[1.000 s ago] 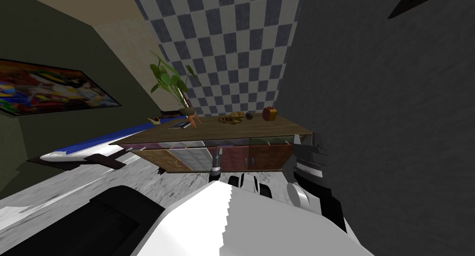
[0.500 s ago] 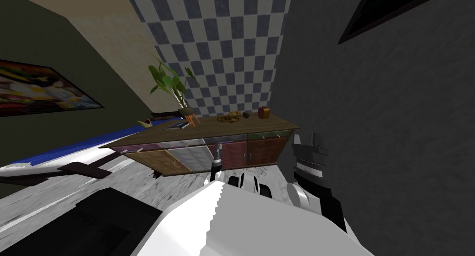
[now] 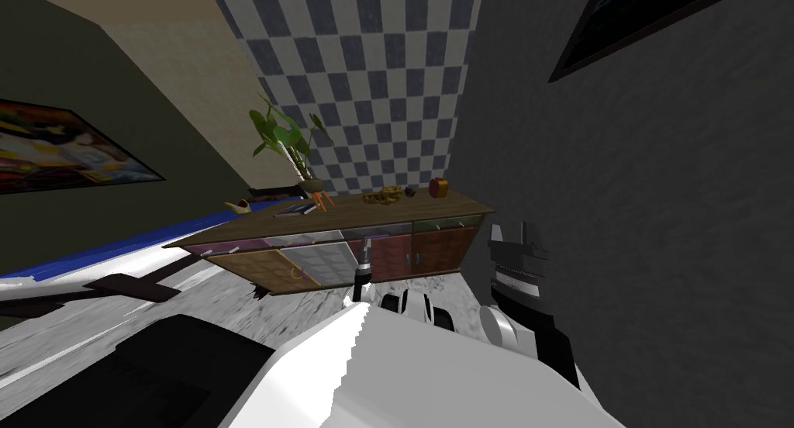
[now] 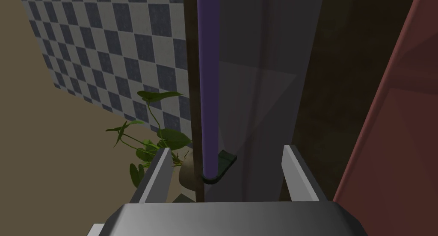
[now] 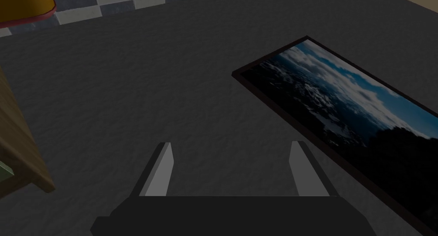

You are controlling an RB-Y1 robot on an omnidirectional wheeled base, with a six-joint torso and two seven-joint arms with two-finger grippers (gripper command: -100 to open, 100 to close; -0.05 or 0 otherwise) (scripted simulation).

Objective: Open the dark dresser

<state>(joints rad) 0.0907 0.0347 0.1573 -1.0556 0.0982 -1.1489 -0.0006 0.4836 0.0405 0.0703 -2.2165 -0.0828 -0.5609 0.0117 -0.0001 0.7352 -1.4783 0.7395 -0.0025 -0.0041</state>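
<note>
L gripper (image 4: pixel 226 152) open, fingers astride long purple handle (image 4: pixel 221 164) on low brown wooden dresser (image 3: pixel 333 222) front. R gripper (image 5: pixel 231 144) open, off dresser's right end.

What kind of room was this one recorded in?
Probably a living room or bedroom in a house: a long brown wooden dresser bearing a leafy green potted plant, a grey-and-white checkered wall behind it, and a colourful framed picture.

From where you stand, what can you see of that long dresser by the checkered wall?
The dresser is long and low, wood-brown on top, fronted with brown, grey, red-brown and green panels. It stands by the checkered wall, carrying a potted plant and small items. My left gripper, open, is at its middle front.
</note>
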